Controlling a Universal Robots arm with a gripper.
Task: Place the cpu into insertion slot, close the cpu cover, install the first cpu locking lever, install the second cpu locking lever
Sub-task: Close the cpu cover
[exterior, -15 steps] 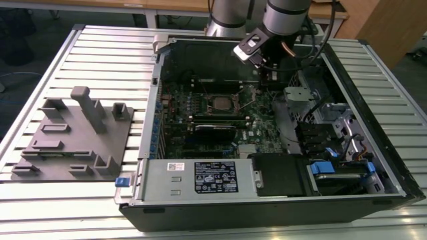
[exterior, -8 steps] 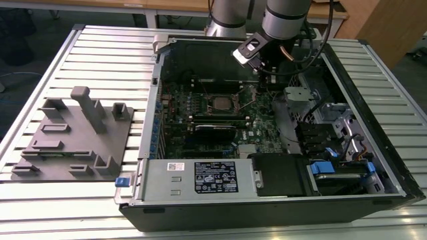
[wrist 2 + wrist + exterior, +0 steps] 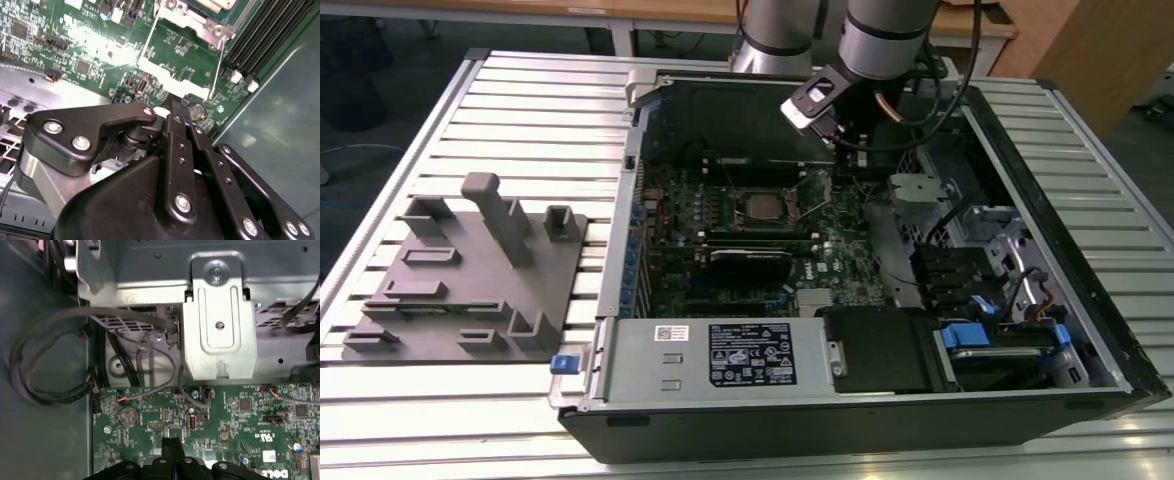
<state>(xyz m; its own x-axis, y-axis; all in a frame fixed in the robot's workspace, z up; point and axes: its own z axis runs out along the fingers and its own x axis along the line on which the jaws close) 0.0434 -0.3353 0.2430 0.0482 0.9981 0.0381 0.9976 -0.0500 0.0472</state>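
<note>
While the cpu (image 3: 758, 208) lies flat, face up, in the insertion slot (image 3: 731, 200), gripper (image 3: 171, 441) clenched, empty.

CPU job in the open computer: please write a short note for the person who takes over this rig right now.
The gripper is shut with nothing between its fingers. It hangs low over the green motherboard, apart from the socket, toward the exterior view's right of it.
Things: the cpu lies in the insertion slot. The cpu cover looks swung up off it.
Done: chip placed.
Left: cover apparently still open; both wire levers seem to stand up off the socket, not latched.
</note>
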